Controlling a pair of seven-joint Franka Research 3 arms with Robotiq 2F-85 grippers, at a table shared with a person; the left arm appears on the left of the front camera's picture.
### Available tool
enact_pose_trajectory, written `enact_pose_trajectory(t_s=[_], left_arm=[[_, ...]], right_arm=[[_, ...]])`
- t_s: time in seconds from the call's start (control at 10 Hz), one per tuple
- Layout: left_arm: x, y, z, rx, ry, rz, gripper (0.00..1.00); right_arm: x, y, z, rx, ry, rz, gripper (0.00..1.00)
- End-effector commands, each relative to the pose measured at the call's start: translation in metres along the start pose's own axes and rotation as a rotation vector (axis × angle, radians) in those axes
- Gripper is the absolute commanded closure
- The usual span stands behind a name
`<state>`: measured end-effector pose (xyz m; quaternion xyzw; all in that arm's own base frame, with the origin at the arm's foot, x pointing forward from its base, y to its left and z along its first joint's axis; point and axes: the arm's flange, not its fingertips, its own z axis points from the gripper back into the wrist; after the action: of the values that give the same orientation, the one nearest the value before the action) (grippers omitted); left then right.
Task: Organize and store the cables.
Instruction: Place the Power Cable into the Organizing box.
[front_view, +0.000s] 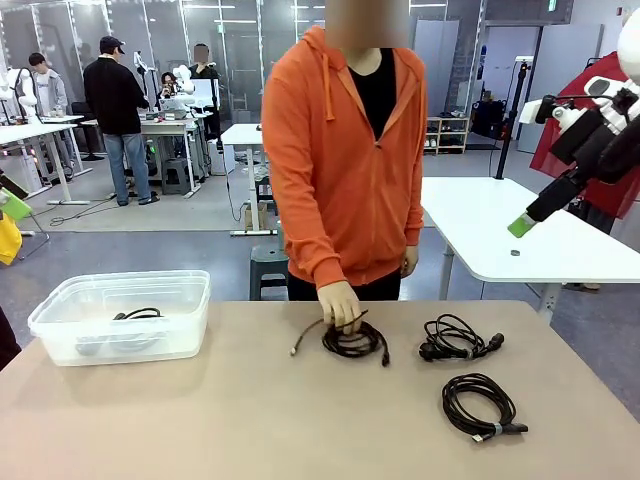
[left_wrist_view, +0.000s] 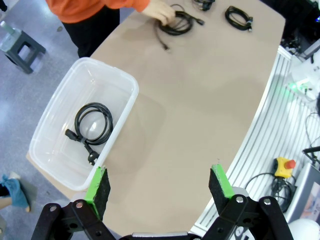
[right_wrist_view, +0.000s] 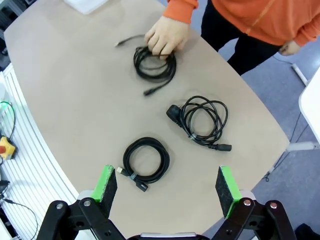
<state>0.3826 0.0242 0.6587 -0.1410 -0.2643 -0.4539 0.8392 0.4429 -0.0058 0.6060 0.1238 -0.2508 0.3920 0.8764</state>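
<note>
1. The person's hand (front_view: 340, 303) lies on the far coil (front_view: 355, 342), fingers on its loops. An arm reaching for that coil now would risk striking the hand.
2. All the coils on the table (front_view: 250, 420) are loosely wound. A pinch that catches one strand instead of the bundle would likely let the rest unwind and trail. The plug coil (right_wrist_view: 202, 120), with its round power plug lying to one side, looks the loosest. The near coil (right_wrist_view: 146, 159) looks tighter.
3. Free connector ends stick out of each coil. One could snag on the rim of the clear bin (left_wrist_view: 135, 87) during a drop, leaving cable draped over the wall.
4. One binned cable (left_wrist_view: 93, 124) already lies inside the bin at the robot's left. The three other coils sit apart from one another on the table's middle and right, well away from the bin, so each carry crosses the table.
5. The left gripper (left_wrist_view: 160, 182) hangs high above the table edge beside the bin, jaws spread wide and empty.
6. The right gripper (right_wrist_view: 165, 182) hangs high, angled toward the near coil and plug coil, pointing down, jaws spread wide with nothing between them.
</note>
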Motion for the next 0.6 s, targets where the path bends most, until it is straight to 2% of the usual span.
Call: enact_pose_trajectory(t_s=[0.0,0.5], left_arm=[[0.0,0.0,0.0,0.002,-0.001,-0.007,0.0],[0.0,0.0,0.0,0.002,-0.001,-0.007,0.0]], right_arm=[[0.009,-0.011,0.002,-0.007,0.023,0.022,0.0],[0.022,-0.025,-0.015,-0.016,0.05,0.02,0.0]])
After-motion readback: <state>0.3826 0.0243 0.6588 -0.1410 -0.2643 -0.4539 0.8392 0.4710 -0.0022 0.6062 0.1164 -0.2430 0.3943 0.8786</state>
